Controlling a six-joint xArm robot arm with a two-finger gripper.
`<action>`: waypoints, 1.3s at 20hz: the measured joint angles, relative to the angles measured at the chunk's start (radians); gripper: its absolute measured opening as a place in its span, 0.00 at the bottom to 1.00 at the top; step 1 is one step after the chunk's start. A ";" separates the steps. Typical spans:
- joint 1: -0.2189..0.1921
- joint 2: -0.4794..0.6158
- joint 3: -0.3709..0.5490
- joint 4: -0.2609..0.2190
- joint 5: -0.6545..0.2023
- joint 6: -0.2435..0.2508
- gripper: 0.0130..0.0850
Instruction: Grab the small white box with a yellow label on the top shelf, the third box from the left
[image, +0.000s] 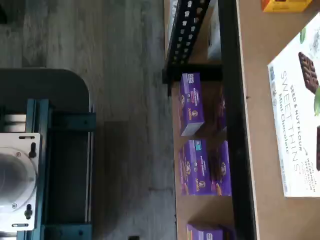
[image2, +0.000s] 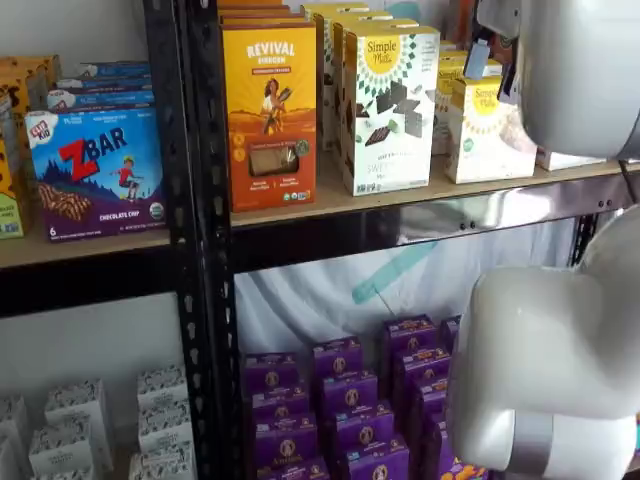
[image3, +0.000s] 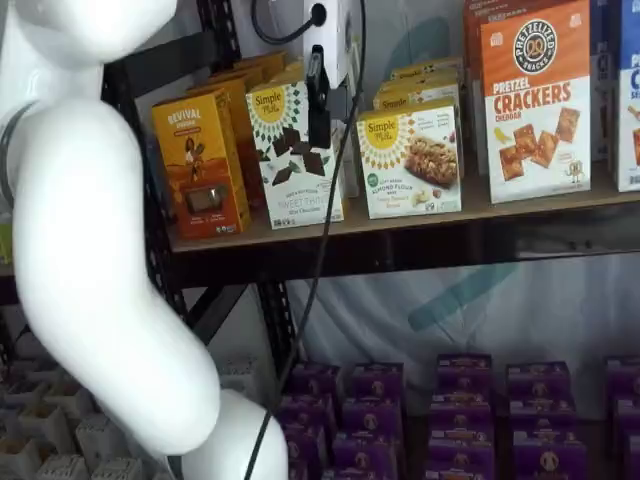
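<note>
The small white box (image3: 411, 160), with a round yellow logo and a cookie picture, stands on the top shelf (image3: 520, 212) in both shelf views, to the right of a taller white box with chocolate pieces (image3: 295, 150). In a shelf view my white arm partly covers the small box (image2: 487, 130). My gripper (image3: 318, 98) hangs from above in front of the taller box, just left of the small box. Only a dark finger shows side-on, so I cannot tell a gap. The wrist view shows the taller box (image: 296, 125) standing on the plank (image: 260, 75). The small box is out of that view.
An orange Revival box (image3: 200, 165) stands left of the taller box. An orange pretzel cracker box (image3: 535, 100) stands to the right. Purple boxes (image3: 460, 410) fill the lower level. A black perforated upright (image2: 195, 230) bounds the bay. My white arm (image3: 90, 260) fills the left foreground.
</note>
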 joint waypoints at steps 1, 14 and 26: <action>0.004 0.000 -0.001 -0.007 0.001 0.002 1.00; -0.010 -0.029 0.057 0.061 -0.121 0.001 1.00; -0.008 0.138 -0.066 0.032 -0.205 -0.024 1.00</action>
